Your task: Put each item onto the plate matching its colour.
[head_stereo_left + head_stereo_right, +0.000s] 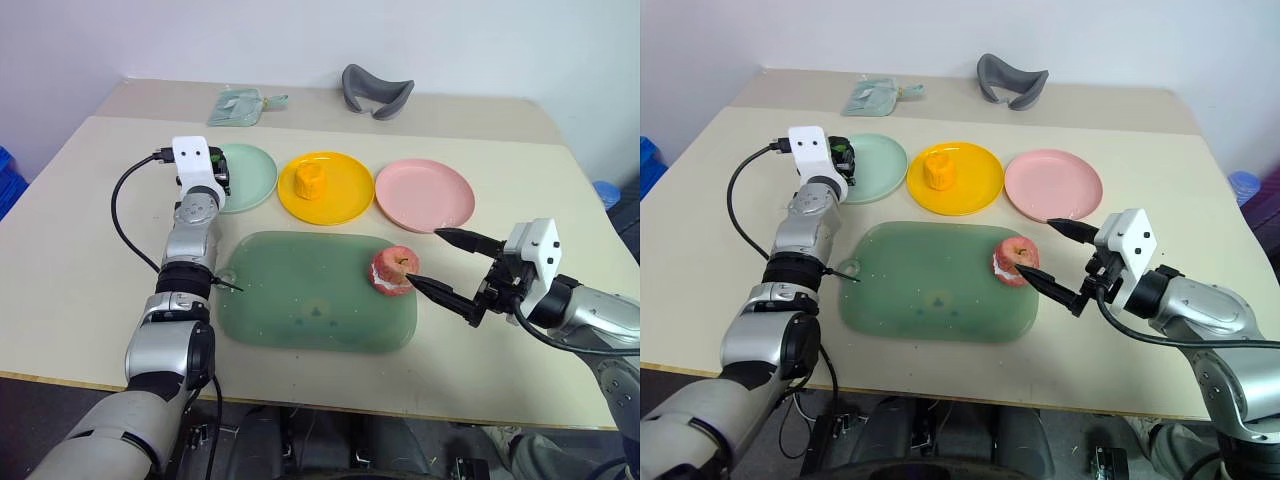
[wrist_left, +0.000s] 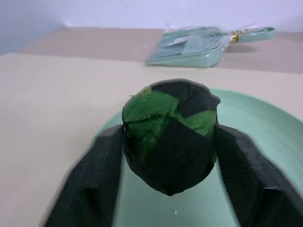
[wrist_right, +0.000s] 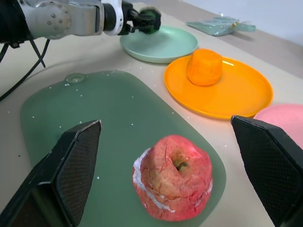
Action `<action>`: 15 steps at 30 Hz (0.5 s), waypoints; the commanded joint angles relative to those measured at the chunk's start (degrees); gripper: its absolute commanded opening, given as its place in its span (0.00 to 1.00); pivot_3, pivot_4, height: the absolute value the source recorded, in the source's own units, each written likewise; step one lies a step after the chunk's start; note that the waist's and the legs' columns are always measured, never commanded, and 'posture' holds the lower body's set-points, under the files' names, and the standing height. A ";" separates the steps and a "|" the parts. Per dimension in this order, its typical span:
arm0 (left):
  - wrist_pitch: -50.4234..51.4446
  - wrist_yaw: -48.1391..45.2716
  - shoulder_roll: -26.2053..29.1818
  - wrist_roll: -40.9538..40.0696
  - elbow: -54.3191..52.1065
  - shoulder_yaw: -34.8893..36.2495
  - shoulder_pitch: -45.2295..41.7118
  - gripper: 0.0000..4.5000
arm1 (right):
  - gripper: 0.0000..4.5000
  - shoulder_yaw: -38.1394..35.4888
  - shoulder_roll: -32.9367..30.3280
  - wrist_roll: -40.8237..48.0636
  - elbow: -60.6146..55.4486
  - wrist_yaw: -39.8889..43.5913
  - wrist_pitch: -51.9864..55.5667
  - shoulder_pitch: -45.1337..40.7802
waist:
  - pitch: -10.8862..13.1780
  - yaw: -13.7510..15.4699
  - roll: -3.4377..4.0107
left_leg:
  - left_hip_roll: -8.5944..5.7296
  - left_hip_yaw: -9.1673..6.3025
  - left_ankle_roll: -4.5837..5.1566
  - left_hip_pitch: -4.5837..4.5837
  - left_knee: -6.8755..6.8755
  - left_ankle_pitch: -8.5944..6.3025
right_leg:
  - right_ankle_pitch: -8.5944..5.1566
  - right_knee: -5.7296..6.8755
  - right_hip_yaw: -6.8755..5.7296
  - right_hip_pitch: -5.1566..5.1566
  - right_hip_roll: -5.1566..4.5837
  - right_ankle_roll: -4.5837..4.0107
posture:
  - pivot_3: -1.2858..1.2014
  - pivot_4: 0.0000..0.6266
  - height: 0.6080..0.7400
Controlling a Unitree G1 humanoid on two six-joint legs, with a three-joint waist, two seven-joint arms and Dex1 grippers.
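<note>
My left gripper [image 1: 220,172] is shut on the dark green-and-black lump [image 2: 168,132] and holds it over the near-left rim of the mint green plate [image 1: 252,182]. An orange-yellow chunk [image 1: 311,182] stands on the yellow plate [image 1: 345,198]. Nothing lies on the pink plate [image 1: 425,195]. The red-pink apple [image 1: 393,270] rests on the right end of the green mat [image 1: 300,300]. My right gripper [image 1: 428,258] is open just right of the apple, with its lower fingertip close to the fruit.
At the back of the table lie a grey curved object [image 1: 376,90] and a pale green plastic packet [image 1: 240,105]. A black cable [image 1: 125,215] loops out left of my left arm. The table's front edge runs just below the mat.
</note>
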 commanded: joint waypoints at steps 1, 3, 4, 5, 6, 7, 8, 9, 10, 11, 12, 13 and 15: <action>-1.68 -1.40 0.67 -0.77 -1.00 0.50 -1.27 0.99 | 1.00 -0.67 0.46 -0.15 -0.70 -0.18 -1.35 -0.05 | 0.00 0.06 -0.01 | 0.00 0.01 0.00 0.00 0.00 0.00 | 0.00 0.00 0.00 0.00 0.00 0.00 | 0.52 0.24 1.00; -1.54 -2.51 0.97 -1.44 -2.70 0.89 -0.21 0.99 | 1.00 -0.92 0.58 -0.16 -0.87 -0.04 -1.48 0.38 | 0.00 0.02 -0.01 | 0.00 0.08 0.00 -0.01 0.01 0.00 | 0.00 0.00 -0.01 0.00 0.00 0.01 | 0.52 0.24 1.00; -1.24 -3.71 1.24 -1.96 -4.15 1.01 0.61 0.99 | 1.00 -1.04 0.66 -0.13 -0.90 0.03 -1.57 0.51 | 0.00 -0.01 -0.02 | 0.00 0.09 0.00 -0.01 0.01 0.00 | 0.00 0.00 -0.01 0.00 0.00 0.01 | 0.52 0.24 1.00; -0.92 -4.75 1.55 -2.35 -5.67 1.05 1.51 0.99 | 1.00 -1.13 0.76 -0.08 -0.90 0.08 -1.68 0.57 | 0.00 -0.03 -0.01 | 0.00 0.10 0.00 -0.01 0.00 0.00 | 0.00 0.00 -0.01 0.00 0.00 0.01 | 0.52 0.24 1.00; -0.57 -6.39 1.83 -3.18 -7.88 1.26 2.80 0.99 | 1.00 -1.20 0.92 0.09 -0.91 0.13 -1.75 0.55 | 0.00 -0.11 -0.01 | 0.00 0.10 0.00 -0.01 0.00 0.00 | -0.01 0.01 -0.01 0.00 0.00 0.01 | 0.52 0.24 1.00; -0.21 -7.75 2.24 -3.68 -10.12 1.25 4.11 0.99 | 1.00 -1.24 1.08 0.25 -0.96 0.24 -1.91 0.54 | 0.00 -0.20 -0.01 | 0.00 0.10 -0.01 -0.01 0.00 0.01 | -0.01 0.02 -0.01 -0.01 0.00 0.01 | 0.52 0.24 1.00; 0.14 -8.85 2.79 -3.80 -12.08 1.04 5.30 0.99 | 1.00 -1.23 1.23 0.40 -0.96 0.38 -2.11 0.46 | 0.00 -0.26 -0.01 | 0.00 0.10 -0.02 0.00 -0.01 0.01 | -0.01 0.03 -0.01 -0.01 0.01 0.01 | 0.52 0.24 1.00; 0.80 -10.65 3.44 -4.28 -14.34 0.84 6.70 0.99 | 1.00 -1.19 1.45 0.56 -0.92 0.45 -2.29 0.31 | 0.00 -0.28 -0.01 | 0.01 0.10 -0.03 0.00 -0.02 0.02 | -0.01 0.03 -0.01 -0.02 0.01 0.01 | 0.52 0.24 1.00; 1.53 -12.97 3.83 -5.60 -16.91 0.97 8.03 0.99 | 1.00 -1.08 1.69 0.64 -0.78 0.67 -2.58 0.06 | 0.00 -0.27 -0.01 | 0.01 0.10 -0.04 0.00 -0.02 0.02 | -0.01 0.04 -0.01 -0.03 0.01 0.01 | 0.52 0.24 1.00; 2.27 -14.94 4.25 -6.67 -19.26 1.01 9.19 0.99 | 1.00 -0.97 1.91 0.72 -0.73 0.82 -2.79 -0.14 | 0.00 -0.24 -0.01 | 0.01 0.10 -0.04 0.00 -0.02 0.02 | -0.01 0.04 -0.01 -0.03 0.01 0.01 | 0.52 0.24 1.00; 2.86 -16.68 4.70 -7.35 -21.40 0.76 10.22 0.99 | 1.00 -0.87 2.14 0.77 -0.68 0.98 -3.02 -0.31 | 0.00 -0.18 -0.01 | 0.01 0.10 -0.04 0.00 -0.02 0.02 | -0.01 0.04 -0.01 -0.03 0.01 0.01 | 0.52 0.24 1.00; 3.86 -20.13 4.99 -9.05 -24.48 0.12 11.45 0.99 | 1.00 -0.71 2.43 0.85 -0.55 1.32 -3.54 -0.63 | 0.00 -0.07 -0.01 | 0.01 0.10 -0.04 0.00 -0.01 0.02 | -0.01 0.04 -0.01 -0.03 0.00 0.01 | 0.52 0.24 1.00; 3.77 -27.22 5.37 -11.34 -29.96 -2.07 13.64 0.99 | 1.00 -0.52 2.99 1.38 -0.39 1.59 -3.96 -1.38 | 0.00 0.15 -0.02 | 0.01 0.11 -0.04 -0.01 0.01 0.02 | -0.01 0.04 -0.01 -0.01 0.00 0.01 | 0.52 0.24 1.00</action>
